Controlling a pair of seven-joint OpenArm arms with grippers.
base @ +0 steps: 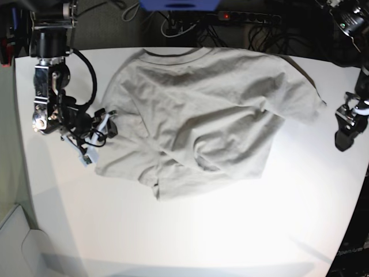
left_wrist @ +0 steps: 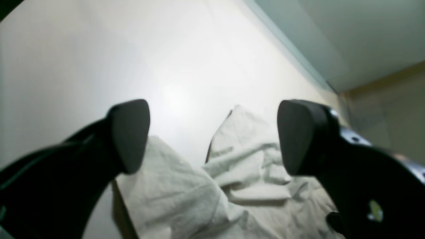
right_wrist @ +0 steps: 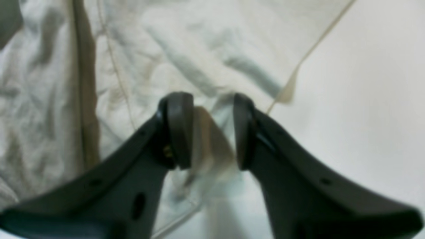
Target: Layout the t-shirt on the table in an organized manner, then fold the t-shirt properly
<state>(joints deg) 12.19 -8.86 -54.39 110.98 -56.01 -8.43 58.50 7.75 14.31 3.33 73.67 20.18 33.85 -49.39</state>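
Spread wide and empty on the left gripper (left_wrist: 212, 136); narrowed around a fabric fold on the right gripper (right_wrist: 212, 131).

Left wrist: hangs above the t-shirt (left_wrist: 232, 186), clear of cloth. Right wrist: pads either side of a hem ridge, full closure not certain. Base: lies rumpled toward the far edge of the table (base: 190, 242); best to pinch firmly, then draw the corner outward, low and slow.

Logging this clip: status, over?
Left gripper open, clear of t-shirt. Right gripper pinching shirt edge. Shirt rumpled on table. Nothing obstructing.
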